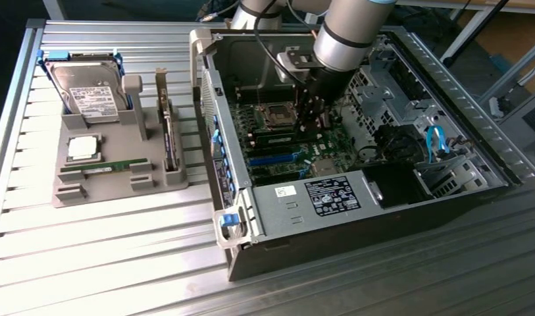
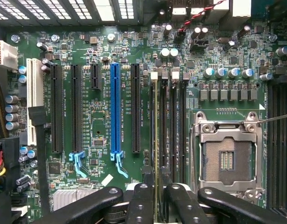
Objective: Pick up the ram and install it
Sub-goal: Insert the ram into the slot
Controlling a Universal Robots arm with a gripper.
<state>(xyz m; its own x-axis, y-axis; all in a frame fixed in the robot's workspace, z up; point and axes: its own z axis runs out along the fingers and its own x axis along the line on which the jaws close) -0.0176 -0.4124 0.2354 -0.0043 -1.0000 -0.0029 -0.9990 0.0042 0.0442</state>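
The gripper point(image 2: 158, 193) has its fingers apart, astride the ram point(image 2: 156, 135), which stands on edge in a slot just beside the socket point(image 2: 226, 158). If the ram is only half seated, a brushing finger could tilt it or pull it loose.

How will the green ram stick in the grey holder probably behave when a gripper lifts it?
The ram stick looks thin and flat, so it is probably light and stiff, yet could crack if bent. It rests between raised blocks of the grey holder, so a sideways push would likely be blocked.
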